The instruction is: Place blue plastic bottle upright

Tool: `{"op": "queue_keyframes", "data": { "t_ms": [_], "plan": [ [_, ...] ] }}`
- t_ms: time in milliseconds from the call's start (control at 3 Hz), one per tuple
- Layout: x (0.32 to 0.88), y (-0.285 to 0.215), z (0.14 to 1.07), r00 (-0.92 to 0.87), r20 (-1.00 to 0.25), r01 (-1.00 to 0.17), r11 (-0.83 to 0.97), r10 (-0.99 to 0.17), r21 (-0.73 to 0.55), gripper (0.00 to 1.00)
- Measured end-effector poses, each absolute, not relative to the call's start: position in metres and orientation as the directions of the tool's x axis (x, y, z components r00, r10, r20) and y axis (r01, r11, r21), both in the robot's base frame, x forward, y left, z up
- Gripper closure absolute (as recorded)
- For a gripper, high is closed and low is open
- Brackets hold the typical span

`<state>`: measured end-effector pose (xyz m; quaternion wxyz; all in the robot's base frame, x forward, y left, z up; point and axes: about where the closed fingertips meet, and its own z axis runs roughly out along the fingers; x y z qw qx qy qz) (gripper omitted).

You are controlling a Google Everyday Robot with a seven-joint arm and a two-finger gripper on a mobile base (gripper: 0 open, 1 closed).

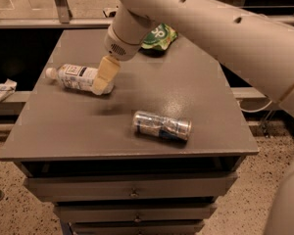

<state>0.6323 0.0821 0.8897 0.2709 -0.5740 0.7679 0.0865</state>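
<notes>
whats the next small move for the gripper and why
Probably move the gripper left along the blue plastic bottle toward its cap end, to grasp it. The bottle lies on its side on the table, cap pointing left, and the gripper hangs at its right end; contact cannot be told. The can lies well apart, so it should not interfere.

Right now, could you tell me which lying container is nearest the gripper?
The blue plastic bottle, white-capped, right beside the gripper; the silver can lies apart.

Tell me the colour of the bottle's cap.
White cap, seen best in the camera view; the bottle lies flat, with the end effector over its base end.
</notes>
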Motion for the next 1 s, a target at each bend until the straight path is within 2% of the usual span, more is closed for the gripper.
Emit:
{"op": "queue_keyframes", "data": {
  "t_ms": [667, 1000],
  "plan": [
    [0.662, 0.167, 0.859, -0.245, -0.513, -0.941, 0.329, -0.823, -0.08, 0.0],
    [0.663, 0.188, 0.852, -0.236, -0.495, -0.948, 0.31, -0.836, -0.072, 0.0]
  ]
}}
